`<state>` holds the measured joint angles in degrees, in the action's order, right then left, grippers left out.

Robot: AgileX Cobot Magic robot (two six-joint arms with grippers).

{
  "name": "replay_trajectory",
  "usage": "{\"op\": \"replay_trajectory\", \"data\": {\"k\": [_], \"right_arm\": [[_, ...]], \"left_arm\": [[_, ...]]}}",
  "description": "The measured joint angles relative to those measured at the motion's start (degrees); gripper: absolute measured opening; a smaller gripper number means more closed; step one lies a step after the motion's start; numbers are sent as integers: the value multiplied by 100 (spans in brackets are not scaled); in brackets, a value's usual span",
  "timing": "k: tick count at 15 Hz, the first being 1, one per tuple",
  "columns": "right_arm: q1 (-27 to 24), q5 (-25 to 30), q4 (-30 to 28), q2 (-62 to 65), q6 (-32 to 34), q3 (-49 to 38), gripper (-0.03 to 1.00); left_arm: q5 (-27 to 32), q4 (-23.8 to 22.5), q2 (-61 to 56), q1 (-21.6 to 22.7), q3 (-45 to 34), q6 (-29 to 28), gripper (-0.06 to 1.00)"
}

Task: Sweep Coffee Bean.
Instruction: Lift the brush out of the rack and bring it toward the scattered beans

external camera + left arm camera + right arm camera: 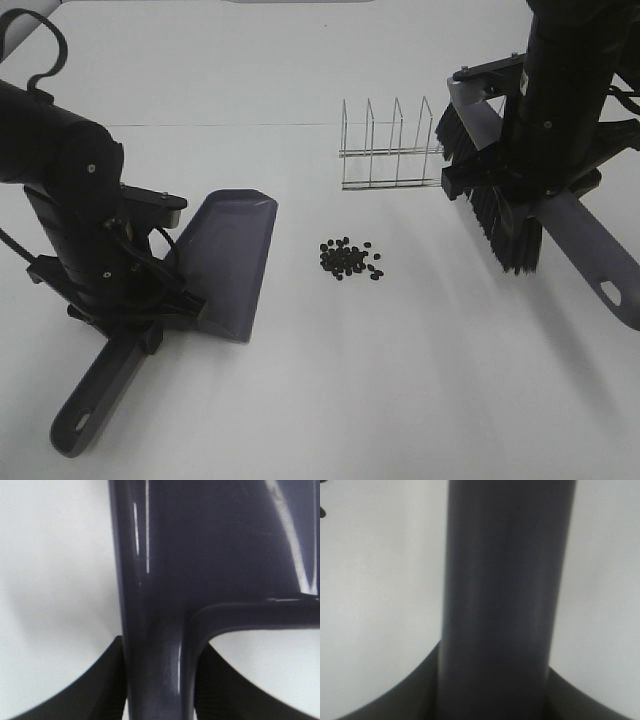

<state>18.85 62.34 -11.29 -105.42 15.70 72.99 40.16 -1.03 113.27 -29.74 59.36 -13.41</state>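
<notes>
A small heap of dark oval coffee beans (pixel 350 259) lies mid-table on the white table (pixel 400 400). The grey plastic dustpan (pixel 228 262) has its long edge near them on the left. The grey black-bristled brush (pixel 515 240) is well apart on the right, across open table. Left jaws pinch the dustpan handle and right jaws pinch the brush handle. A wire rack (pixel 390 150) stands behind the beans.

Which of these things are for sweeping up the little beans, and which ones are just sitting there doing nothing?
For the job:
- coffee beans, in a small pile on the table
- dustpan, held by the left gripper
- brush, held by the right gripper

Just lying about:
- wire rack, standing behind the beans
</notes>
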Motion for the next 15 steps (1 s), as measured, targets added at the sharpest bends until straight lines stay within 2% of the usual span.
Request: {"op": "replay_trajectory", "data": {"k": [4,7,11,15], "right_arm": [[0,-52,-573,-579,292,0,29],[0,-160,-561,-837,413,0,29],[0,-304,-235,-985,464,0,29],[0,-481,183,-991,481,0,29]], "left_arm": [[281,103,430,-172,630,74,32],[286,103,464,-172,665,109,32],[665,11,688,-172,991,321,32],[676,-46,710,-172,1031,338,32]]}}
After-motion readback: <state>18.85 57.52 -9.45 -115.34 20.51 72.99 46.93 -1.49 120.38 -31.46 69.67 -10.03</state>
